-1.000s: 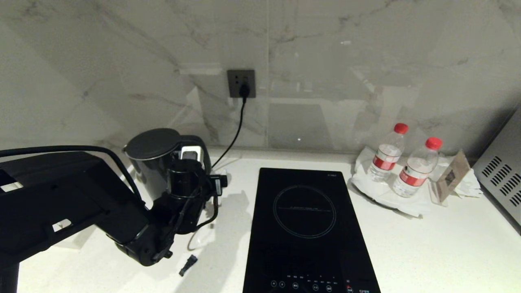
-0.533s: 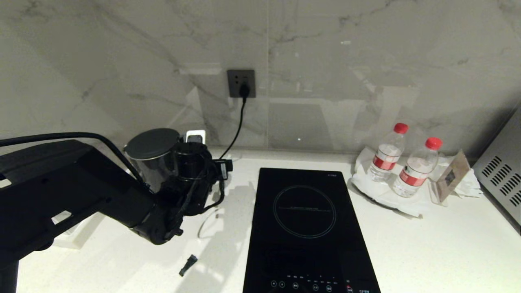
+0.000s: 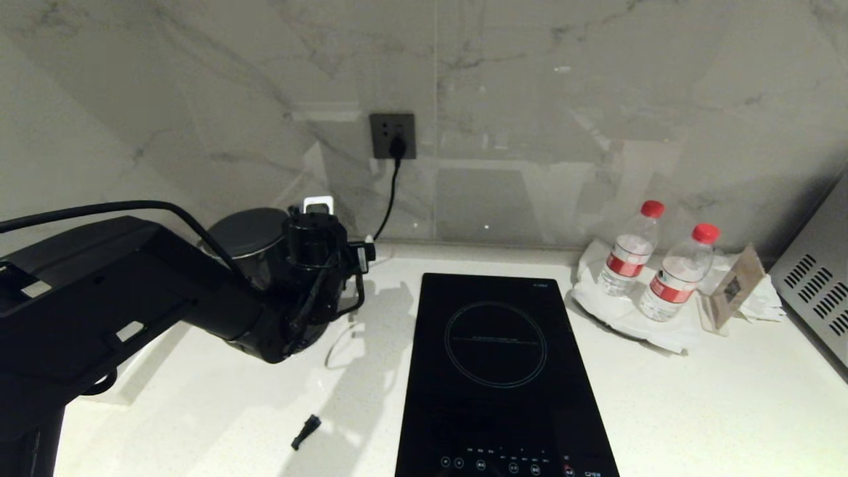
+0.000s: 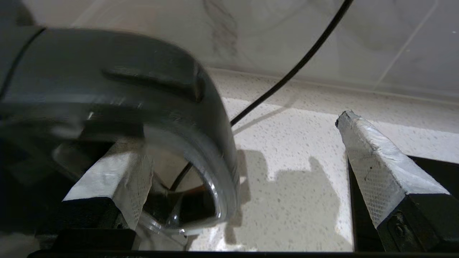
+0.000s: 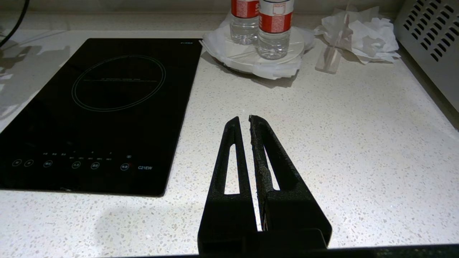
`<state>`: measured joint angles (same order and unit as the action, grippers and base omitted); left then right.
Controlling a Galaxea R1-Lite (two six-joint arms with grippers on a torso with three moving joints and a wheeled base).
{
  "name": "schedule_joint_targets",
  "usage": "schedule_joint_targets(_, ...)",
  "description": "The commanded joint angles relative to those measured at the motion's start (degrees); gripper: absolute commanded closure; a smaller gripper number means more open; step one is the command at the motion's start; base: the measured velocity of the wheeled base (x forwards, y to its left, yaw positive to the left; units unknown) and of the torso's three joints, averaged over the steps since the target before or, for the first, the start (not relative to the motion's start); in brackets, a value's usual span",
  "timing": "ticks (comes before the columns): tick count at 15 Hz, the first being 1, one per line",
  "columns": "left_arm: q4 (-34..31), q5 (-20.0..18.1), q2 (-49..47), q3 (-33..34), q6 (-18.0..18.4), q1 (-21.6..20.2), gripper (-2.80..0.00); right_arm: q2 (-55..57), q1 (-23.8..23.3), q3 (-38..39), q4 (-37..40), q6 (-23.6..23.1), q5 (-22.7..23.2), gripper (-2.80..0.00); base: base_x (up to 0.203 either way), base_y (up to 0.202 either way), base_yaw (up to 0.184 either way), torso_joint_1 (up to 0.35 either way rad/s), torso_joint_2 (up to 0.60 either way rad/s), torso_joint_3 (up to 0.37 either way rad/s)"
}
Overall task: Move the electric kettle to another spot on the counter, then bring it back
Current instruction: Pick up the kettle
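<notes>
The left end effector [image 4: 236,150] had risen to the kettle [image 3: 248,233] handle [image 4: 200,118], fingers apart around it, unclamped; the lift was next.

A white speckled stone counter [image 3: 695,411] ran along a marble wall. A glossy black cooktop panel [image 3: 497,371] lay set into its middle. At the back left stood the electric kettle [image 3: 248,235], its black cord [image 3: 387,205] trailing across the stone. On the right, a white plate [image 5: 247,59] lined with tissue carried two water bottles [image 3: 626,255], with a small card stand [image 3: 732,288] and crumpled tissue [image 5: 365,32] beside it. A small black piece [image 3: 306,430] lay near the front.
</notes>
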<state>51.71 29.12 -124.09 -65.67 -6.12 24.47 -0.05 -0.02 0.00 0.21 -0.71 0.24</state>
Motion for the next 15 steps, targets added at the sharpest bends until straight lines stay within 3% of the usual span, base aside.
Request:
schedule_joint_targets(1,-0.55,0.15,-0.63,-1.64,-0.03,-0.21,-2.8,0.05,0.02,0.0,-0.03,0.0,0.02,0.0,0.0,0.0,0.0,0.0,0.0,0.0)
schedule_joint_targets(15,-0.91,2.34,-3.03,-4.03,0.06,1.01,-2.8,0.05,0.02,0.0,-0.03,0.0,0.02,0.0,0.0,0.0,0.0,0.0,0.0,0.0)
